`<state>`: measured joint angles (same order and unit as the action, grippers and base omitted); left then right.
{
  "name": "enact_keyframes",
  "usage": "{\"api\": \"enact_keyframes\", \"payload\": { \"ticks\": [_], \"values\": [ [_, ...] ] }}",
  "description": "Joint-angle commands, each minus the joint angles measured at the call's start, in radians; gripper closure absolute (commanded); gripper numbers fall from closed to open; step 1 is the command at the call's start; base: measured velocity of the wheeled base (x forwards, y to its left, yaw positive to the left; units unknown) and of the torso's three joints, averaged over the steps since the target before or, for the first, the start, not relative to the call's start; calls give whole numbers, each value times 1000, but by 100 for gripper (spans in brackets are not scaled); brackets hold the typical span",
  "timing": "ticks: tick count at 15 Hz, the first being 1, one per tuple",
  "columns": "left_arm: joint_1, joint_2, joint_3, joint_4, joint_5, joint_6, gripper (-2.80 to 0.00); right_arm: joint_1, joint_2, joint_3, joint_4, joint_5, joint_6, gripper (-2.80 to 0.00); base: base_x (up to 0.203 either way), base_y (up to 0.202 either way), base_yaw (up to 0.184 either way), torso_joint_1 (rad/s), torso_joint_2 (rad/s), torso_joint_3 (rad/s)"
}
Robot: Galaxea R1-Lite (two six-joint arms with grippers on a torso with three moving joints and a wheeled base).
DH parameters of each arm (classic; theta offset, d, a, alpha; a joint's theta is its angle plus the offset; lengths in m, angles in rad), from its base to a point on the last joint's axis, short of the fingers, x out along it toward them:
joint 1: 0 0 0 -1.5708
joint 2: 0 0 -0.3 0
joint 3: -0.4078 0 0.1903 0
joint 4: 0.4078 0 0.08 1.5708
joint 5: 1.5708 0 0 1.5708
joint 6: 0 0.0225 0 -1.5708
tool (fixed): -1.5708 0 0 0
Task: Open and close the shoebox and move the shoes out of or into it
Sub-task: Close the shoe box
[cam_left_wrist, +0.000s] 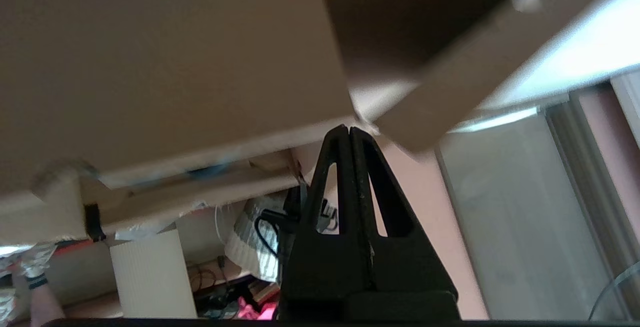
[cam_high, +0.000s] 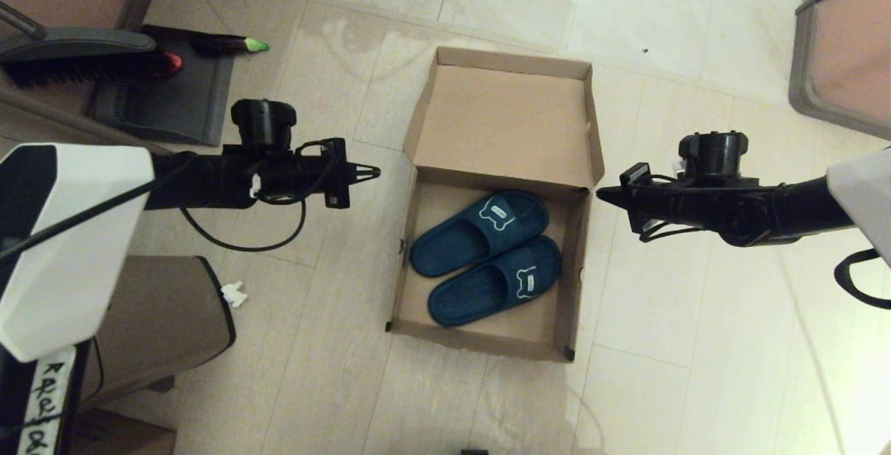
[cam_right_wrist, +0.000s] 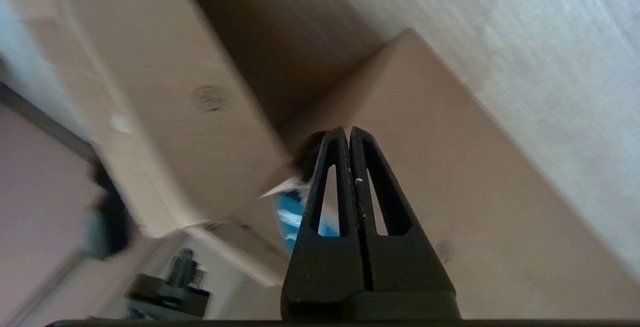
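The shoebox [cam_high: 498, 121] sat open on the floor with both shoes [cam_high: 487, 257] inside. The left gripper [cam_high: 376, 172] and right gripper [cam_high: 600, 193] moved beside it, jaws clenched on nothing.

The brown cardboard shoebox [cam_high: 578, 260] lies open, lid raised, two teal slippers [cam_high: 487, 253] side by side inside.

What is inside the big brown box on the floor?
Inside the open shoebox lie two dark blue slippers side by side on its bare cardboard bottom, each with a little bear mark on the strap. Whatever might be under the slippers is covered.
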<state>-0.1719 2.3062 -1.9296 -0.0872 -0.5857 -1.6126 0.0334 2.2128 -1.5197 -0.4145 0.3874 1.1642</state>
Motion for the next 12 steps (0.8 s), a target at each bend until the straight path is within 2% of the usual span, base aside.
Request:
{"api": "enact_keyframes", "payload": {
  "ticks": [1,4,7,12],
  "values": [
    [-26,43,0,-4,2,-10,0,7,40,-14,-5,4,-9,0,0,0,0,0,0,0],
    [-70,48,0,21,69,-19,0,25,68,-52,-6,2,-11,0,0,0,0,0,0,0],
    [-126,46,0,118,81,-24,0,32,95,-97,-4,-3,-12,0,0,0,0,0,0,0],
    [-188,39,2,262,132,-22,0,40,87,-75,6,-5,-20,0,0,0,0,0,0,0]
  ]
}}
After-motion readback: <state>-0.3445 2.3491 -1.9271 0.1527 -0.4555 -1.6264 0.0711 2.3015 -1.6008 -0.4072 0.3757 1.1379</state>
